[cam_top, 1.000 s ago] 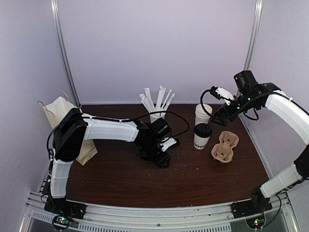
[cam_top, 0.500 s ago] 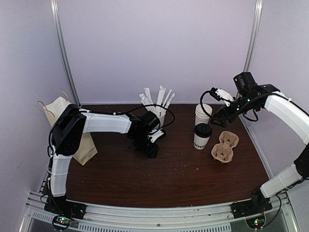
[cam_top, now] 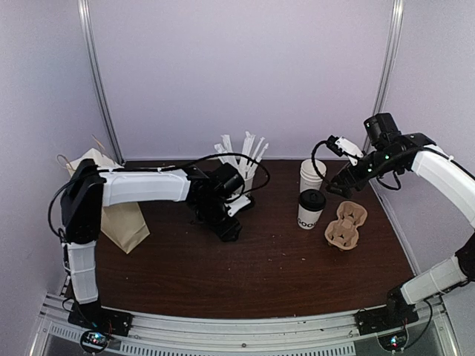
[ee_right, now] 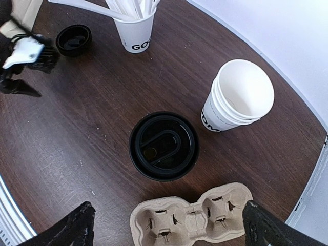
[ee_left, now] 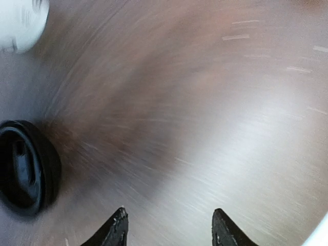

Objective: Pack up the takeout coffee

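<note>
Takeout coffee [cam_top: 311, 210], a white paper cup with dark lettering and a round black lid, stands upright on the brown table [cam_top: 282, 274]. It sits below and to the left of the right gripper [ee_right: 169, 228], whose two dark fingers are spread wide with nothing between them. In the right wrist view the cup's lid lies just beyond the fingers and centred between them. A cardboard cup carrier [ee_right: 189, 218] lies between the fingers, just beside the cup. A stack of lidless white cups [ee_right: 238, 97] stands farther out, to the gripper's right. A white cup of straws [ee_right: 134, 31] stands farthest out, slightly left.

The left gripper [ee_left: 170, 233] is low over the table, well to the left of the coffee. Its fingers are parted and grasp nothing. The left wrist view is blurred. A loose black lid [ee_left: 23, 166] lies on the table to that gripper's left. A brown paper bag [cam_top: 122, 215] stands behind that arm, at the table's left edge.
</note>
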